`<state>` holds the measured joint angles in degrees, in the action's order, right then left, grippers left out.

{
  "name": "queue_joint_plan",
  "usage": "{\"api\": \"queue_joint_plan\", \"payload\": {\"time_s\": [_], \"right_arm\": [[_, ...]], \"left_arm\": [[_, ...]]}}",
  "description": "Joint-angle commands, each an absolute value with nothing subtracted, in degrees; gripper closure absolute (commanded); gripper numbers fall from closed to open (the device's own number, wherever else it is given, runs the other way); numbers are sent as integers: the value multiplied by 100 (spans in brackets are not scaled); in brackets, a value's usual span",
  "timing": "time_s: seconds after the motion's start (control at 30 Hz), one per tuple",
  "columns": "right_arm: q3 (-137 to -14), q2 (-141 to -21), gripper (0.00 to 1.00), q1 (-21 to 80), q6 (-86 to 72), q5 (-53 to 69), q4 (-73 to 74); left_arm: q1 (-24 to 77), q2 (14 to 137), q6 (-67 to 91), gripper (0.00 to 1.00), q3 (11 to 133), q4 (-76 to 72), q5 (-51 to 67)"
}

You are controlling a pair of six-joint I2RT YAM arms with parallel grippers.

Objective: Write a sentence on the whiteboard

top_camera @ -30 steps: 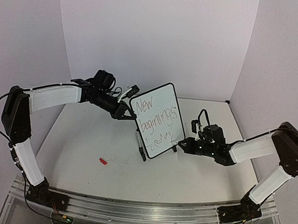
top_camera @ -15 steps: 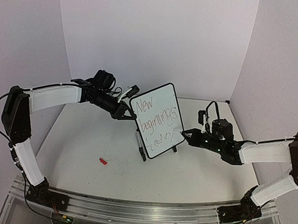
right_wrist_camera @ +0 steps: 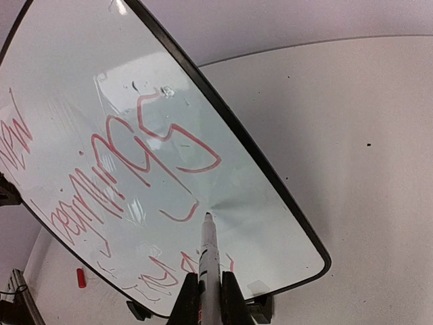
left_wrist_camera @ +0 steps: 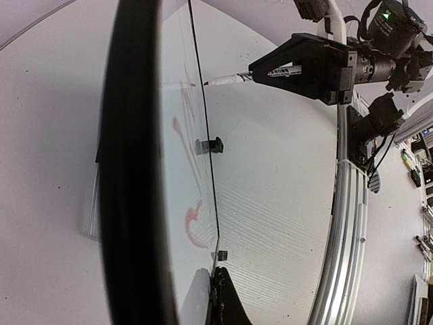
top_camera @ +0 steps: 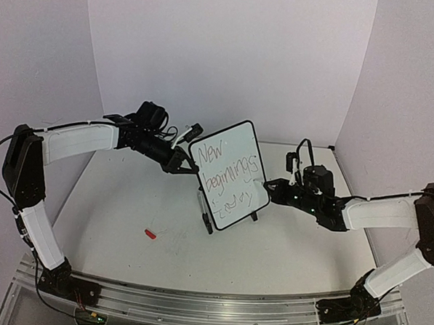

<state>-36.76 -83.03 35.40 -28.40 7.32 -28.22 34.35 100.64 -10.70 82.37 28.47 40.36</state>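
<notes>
The whiteboard stands tilted on the table, with the sentence on it in three lines. My left gripper is shut on its left edge; the left wrist view shows the board edge-on with my jaws clamped on the frame. My right gripper is shut on a marker. The marker's tip is at or just off the board's surface, below the second line's last letter. The lettering looks red in the right wrist view. The marker also shows in the left wrist view.
A small red cap lies on the table left of the board. A dark leg of the board's stand shows by the board's lower left edge. White walls close the back and sides. A metal rail runs along the near edge.
My right gripper has moved with the marker from the board's lower right corner up to its right side. The left arm and the board have not moved.
</notes>
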Motion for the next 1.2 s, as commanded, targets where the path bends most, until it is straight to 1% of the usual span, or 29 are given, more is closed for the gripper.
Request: {"api": "queue_joint_plan", "payload": {"time_s": [0.0, 0.6, 1.17], "right_arm": [[-3911, -8483, 100, 3550, -2680, 569, -2873], [-3431, -8508, 100, 3554, -2826, 399, -2915], [-3279, -8536, 100, 3554, -2857, 362, -2909]], "left_arm": [[3489, 10100, -1274, 100, 8191, 2961, 3941], [3490, 10090, -1271, 100, 8190, 2965, 3938], [3489, 10072, -1274, 100, 8191, 2970, 3945]]}}
